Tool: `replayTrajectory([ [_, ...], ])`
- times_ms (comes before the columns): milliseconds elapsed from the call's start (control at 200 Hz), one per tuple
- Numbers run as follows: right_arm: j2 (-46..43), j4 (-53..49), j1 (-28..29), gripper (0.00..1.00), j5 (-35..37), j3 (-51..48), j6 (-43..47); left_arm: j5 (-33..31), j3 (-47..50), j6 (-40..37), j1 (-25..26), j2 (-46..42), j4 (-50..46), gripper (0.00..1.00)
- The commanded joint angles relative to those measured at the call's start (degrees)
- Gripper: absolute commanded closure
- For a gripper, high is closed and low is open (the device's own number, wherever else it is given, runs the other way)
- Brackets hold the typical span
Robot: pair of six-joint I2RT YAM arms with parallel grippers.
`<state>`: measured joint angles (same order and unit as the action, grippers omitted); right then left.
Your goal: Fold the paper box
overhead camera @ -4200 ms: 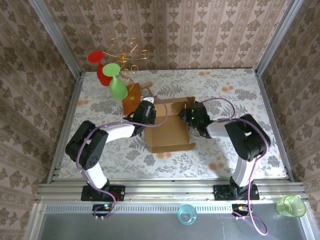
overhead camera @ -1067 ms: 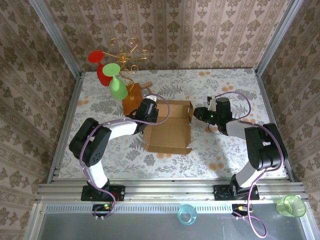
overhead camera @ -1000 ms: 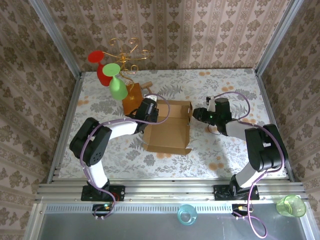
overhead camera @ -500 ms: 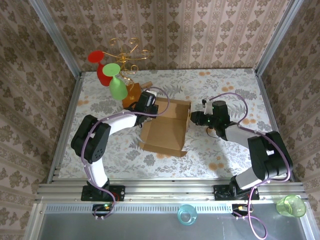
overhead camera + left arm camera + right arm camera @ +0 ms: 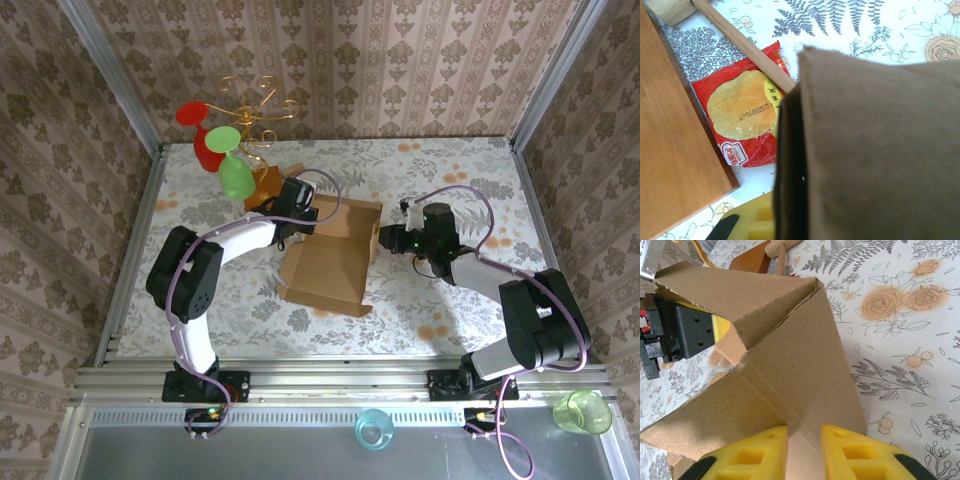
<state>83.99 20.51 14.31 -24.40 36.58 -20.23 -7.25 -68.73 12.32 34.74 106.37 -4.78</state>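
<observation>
The left arm (image 5: pixel 240 237) and right arm (image 5: pixel 480 270) have white links between bulky black joints and stand on black bases (image 5: pixel 205 385). A purple cable (image 5: pixel 333 195) loops along each. The right claw (image 5: pixel 804 450) has yellow fingers (image 5: pixel 855 457) with square recesses and black outer sides. The left claw (image 5: pixel 298 212) has a black block (image 5: pixel 692 330) with small screw holes.

A table (image 5: pixel 450 170) covered in pale cloth printed with grey leaves and orange roses. Resting on it: a brown paper box (image 5: pixel 325 270), an orange-brown wooden block (image 5: pixel 266 182), and a red snack packet (image 5: pixel 747 125) beside the block.
</observation>
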Motion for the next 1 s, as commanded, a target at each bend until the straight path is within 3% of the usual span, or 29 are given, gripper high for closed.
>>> replayTrajectory([
  [0,-1.23,0.59,0.94,0.74,-1.93,0.29,2.46,1.23,-1.96,-1.15,-0.11,1.05,-1.99,1.00],
  [290,-0.65,0.04,1.35,0.68,-3.02,0.43,3.40,1.58,-1.98,-0.98,-0.20,1.56,-1.91,1.00],
  [780,-5.84,-3.17,2.48,0.65,-1.14,-0.94,4.28,1.34,-2.02,-0.83,-0.27,2.07,-1.74,1.00],
  [995,-1.56,-3.46,2.46,0.60,0.39,0.97,4.68,1.63,-1.85,-0.89,-0.29,2.21,-1.47,1.00],
])
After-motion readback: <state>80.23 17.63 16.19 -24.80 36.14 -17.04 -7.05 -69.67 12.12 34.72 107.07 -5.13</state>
